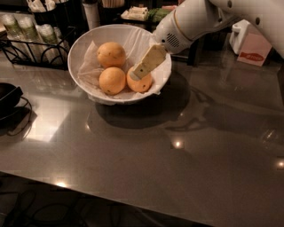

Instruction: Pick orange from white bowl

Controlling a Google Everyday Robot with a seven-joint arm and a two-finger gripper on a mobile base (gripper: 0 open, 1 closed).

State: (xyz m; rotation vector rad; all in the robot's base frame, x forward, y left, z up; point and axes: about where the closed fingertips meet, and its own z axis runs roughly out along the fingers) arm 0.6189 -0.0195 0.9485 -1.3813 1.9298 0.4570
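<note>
The white bowl (84,42), wide and lined with crumpled white paper, stands at the back left of the dark table. Three oranges lie in it: two paler ones at the back (111,54) and front left (112,80), and the deeper orange (143,84) at the front right. My gripper (138,73) reaches in from the upper right over the bowl's right rim. Its cream tip lies over the top of the deeper orange and hides part of it. I cannot see whether it touches the fruit.
A black wire rack (26,48) with bottles stands behind the bowl at the left. A black object (6,95) lies at the left edge. A white and red carton (255,51) stands at the back right. Dark containers (106,11) line the back.
</note>
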